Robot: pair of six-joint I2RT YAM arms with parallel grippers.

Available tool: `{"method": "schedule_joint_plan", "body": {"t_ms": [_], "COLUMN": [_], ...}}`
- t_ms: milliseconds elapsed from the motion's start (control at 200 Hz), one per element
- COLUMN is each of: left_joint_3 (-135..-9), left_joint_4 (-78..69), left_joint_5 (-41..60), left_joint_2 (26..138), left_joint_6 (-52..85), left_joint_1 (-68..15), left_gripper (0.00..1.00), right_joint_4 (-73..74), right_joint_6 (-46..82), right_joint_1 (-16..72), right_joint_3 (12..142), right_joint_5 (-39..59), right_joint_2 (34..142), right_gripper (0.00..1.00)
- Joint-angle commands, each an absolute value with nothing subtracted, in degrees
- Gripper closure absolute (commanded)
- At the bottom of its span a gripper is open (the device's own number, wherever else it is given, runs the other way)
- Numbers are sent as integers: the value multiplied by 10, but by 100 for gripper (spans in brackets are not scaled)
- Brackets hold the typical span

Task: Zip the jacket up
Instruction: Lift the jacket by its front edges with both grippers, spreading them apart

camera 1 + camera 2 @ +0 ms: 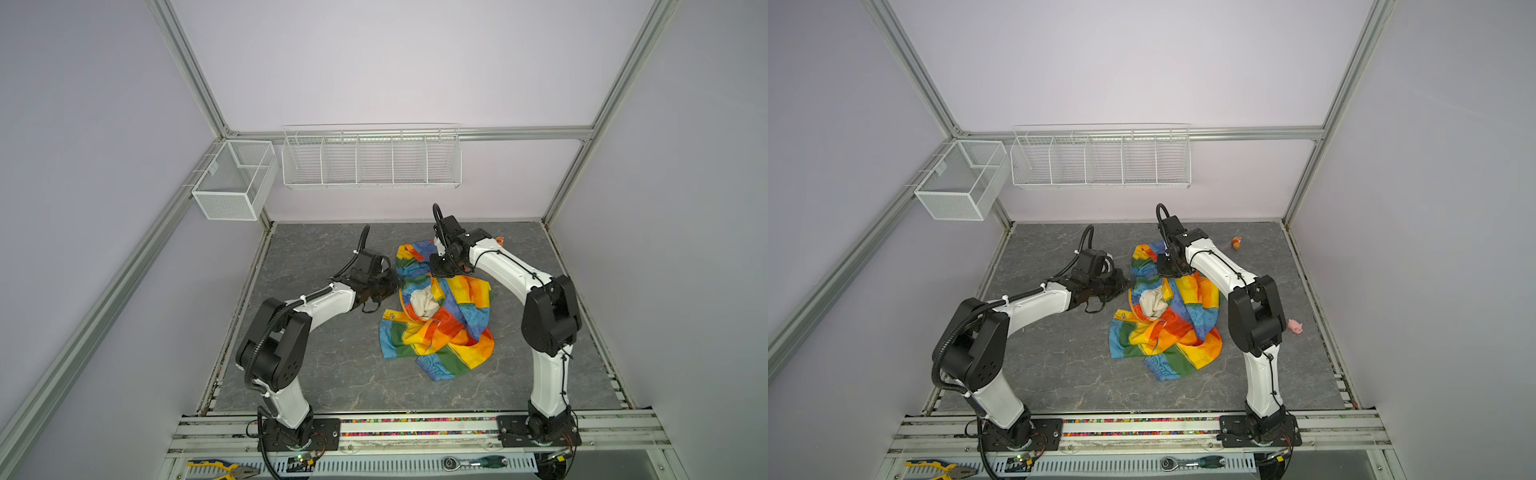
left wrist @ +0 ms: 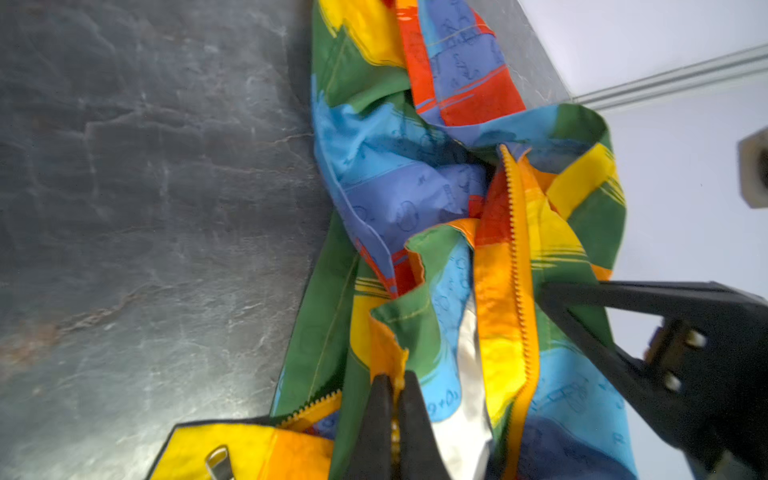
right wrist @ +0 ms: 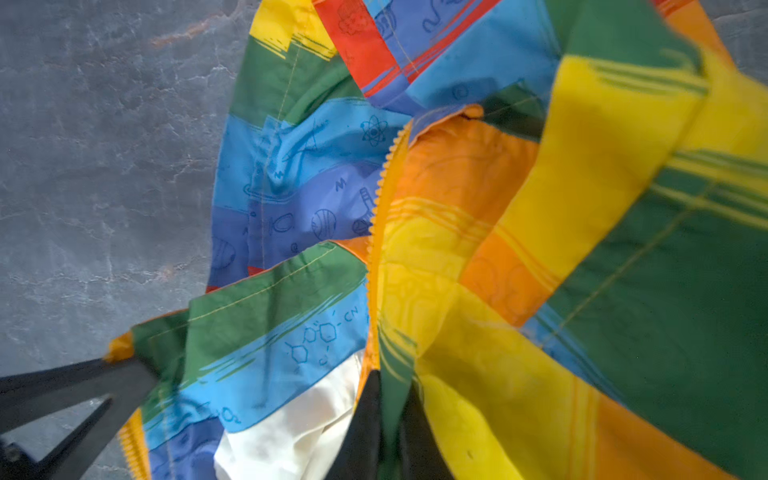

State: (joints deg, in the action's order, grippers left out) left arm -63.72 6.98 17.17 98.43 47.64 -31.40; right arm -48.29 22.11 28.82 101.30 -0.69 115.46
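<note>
The step looked like untangling. The jacket [image 1: 440,316] lay crumpled on the table [image 1: 332,374] with its front open, so the two front edges needed drawing apart and laying flat before any teeth could meet. Doing that well meant pulling slowly and evenly, low over the table, so the thin cloth neither slipped from the pinch nor dragged the heap along. It also meant keeping the metal pull [image 2: 218,461], just beside the left fingertips, clear for the next grasp.

The left gripper [image 2: 395,384] was closed, its tips pinching an orange-yellow front edge of the jacket. The right gripper [image 3: 392,388] was closed too, nipping a green-and-yellow fold right beside the zipper strip [image 3: 376,216], which ran straight ahead of its tips. The grippers were near each other, with cream lining [image 3: 291,436] showing between them. Most of the jacket lay behind the right gripper, toward its arm's base.
</note>
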Motion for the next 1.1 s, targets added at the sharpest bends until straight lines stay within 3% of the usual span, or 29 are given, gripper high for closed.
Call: {"method": "schedule_joint_plan", "body": {"t_ms": [0,485,805,1095], "left_joint_3": [-692,-979,-1159,-1247], "left_joint_4": [169,411,481,519], "left_joint_5": [135,-10,-107,-128], "left_joint_2": [952,894,887,881], "left_joint_6": [416,270,198,166], "left_joint_1": [-311,-311,-310,-313], "left_gripper": [100,100,100,100], "right_joint_4": [-480,-479,-484,-461], "right_joint_6": [212,184,160,164], "right_joint_1": [281,244,230,225], "right_joint_3": [1030,1112,1207,1223], "right_joint_5": [-10,59,96,145], "right_joint_2": [1089,929,900,877], "right_gripper": [93,93,93,93]}}
